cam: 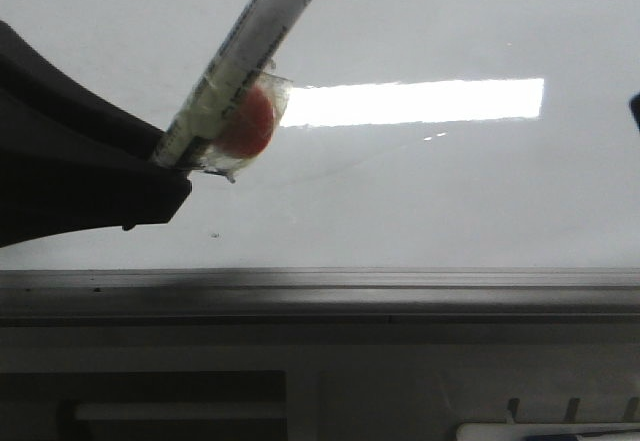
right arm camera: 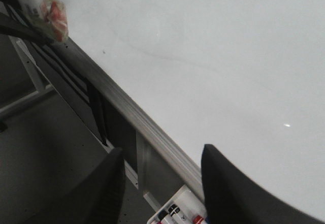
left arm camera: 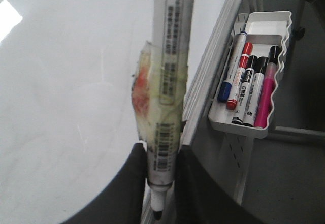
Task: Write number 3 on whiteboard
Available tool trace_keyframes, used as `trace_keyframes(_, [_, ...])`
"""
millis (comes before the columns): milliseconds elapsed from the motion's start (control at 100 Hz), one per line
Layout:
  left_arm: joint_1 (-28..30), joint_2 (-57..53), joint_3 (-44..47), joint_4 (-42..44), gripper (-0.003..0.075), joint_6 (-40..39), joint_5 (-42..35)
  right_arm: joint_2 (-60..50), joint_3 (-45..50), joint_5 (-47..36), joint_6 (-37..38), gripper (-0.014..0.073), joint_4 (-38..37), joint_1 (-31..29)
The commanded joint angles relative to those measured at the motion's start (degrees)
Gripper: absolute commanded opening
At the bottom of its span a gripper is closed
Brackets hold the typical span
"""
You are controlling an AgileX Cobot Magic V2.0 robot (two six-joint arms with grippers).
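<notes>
No stroke of the number 3 is seen yet on the glossy pale grey-white whiteboard (cam: 420,191), which fills the space ahead above its grey metal edge rail (cam: 320,286). A white-barrelled marker wrapped in clear tape over an orange patch (left arm camera: 170,82) is clamped between the closed jaws of the left gripper (left arm camera: 161,183). The right gripper (right arm camera: 162,183) is spread wide and holds nothing. The tip should be brought flat to the board with light, even pressure, starting at the top arc.

Office or classroom: whiteboard (cam: 420,191), marker tray (left arm camera: 254,71).
</notes>
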Motion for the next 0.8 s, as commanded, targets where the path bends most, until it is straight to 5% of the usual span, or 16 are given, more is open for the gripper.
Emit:
trace_keyframes(0, [-0.29,-0.51,-1.65,0.15,-0.0021,-0.25,-3.68,3.18,-4.35,-4.78,-1.68,0.0309,-0.48,0.06])
trace_keyframes(170, [-0.29,-0.51,-1.65,3.83,-0.002,-0.25,-3.68,6.78,-8.1,-2.59,-1.78,0.0309,-0.48,1.89])
trace_keyframes(460, [-0.29,-0.51,-1.65,5.34,-0.002,-0.25,-3.68,14.52,-11.67,-5.83,-4.62,0.0309,-1.98,15.72])
trace_keyframes(790, [-0.29,-0.51,-1.65,10.89,-0.002,-0.25,-3.79,19.33,-15.65,-8.02,-4.62,0.0309,-1.98,17.16])
